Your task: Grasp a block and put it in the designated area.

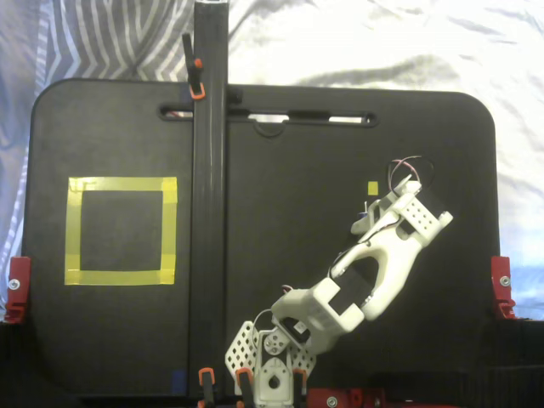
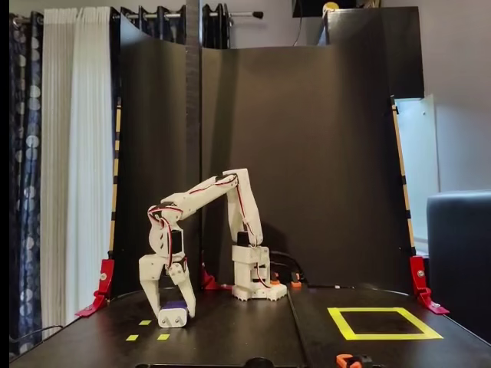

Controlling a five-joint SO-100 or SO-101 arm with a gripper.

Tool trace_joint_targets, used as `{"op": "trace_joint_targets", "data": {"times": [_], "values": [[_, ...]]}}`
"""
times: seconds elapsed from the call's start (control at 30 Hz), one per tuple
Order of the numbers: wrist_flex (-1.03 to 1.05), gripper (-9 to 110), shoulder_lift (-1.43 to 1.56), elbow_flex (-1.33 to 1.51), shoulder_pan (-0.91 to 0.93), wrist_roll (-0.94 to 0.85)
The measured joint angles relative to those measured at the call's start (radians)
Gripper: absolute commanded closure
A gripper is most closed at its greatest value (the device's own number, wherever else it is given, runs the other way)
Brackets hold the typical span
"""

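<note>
My gripper point(image 2: 172, 316) has its fingers closed against both sides of the block point(image 2: 173, 309), which sits on the black table point(image 1: 280, 170), well apart from the designated area point(image 2: 383, 323) of yellow tape.

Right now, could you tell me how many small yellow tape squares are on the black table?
3 yellow squares in a fixed view: one behind, two nearer, beside the white tool closed on the dark blue block. More may be hidden.
</note>
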Motion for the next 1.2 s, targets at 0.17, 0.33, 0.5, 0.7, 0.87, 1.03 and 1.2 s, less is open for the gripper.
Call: {"op": "trace_joint_targets", "data": {"times": [0.17,0.33,0.5,0.7,0.87,1.03,1.2], "values": [[0.0,80,0.002,0.0,-0.003,0.0],[0.025,80,0.028,0.002,-0.005,0.002],[0.08,80,0.114,0.002,-0.006,0.005],[0.15,80,0.221,0.002,-0.032,0.02],[0.198,80,0.287,0.002,-0.052,0.041],[0.212,80,0.307,0.002,-0.086,0.098],[0.187,80,0.307,0.002,-0.178,0.224]]}}
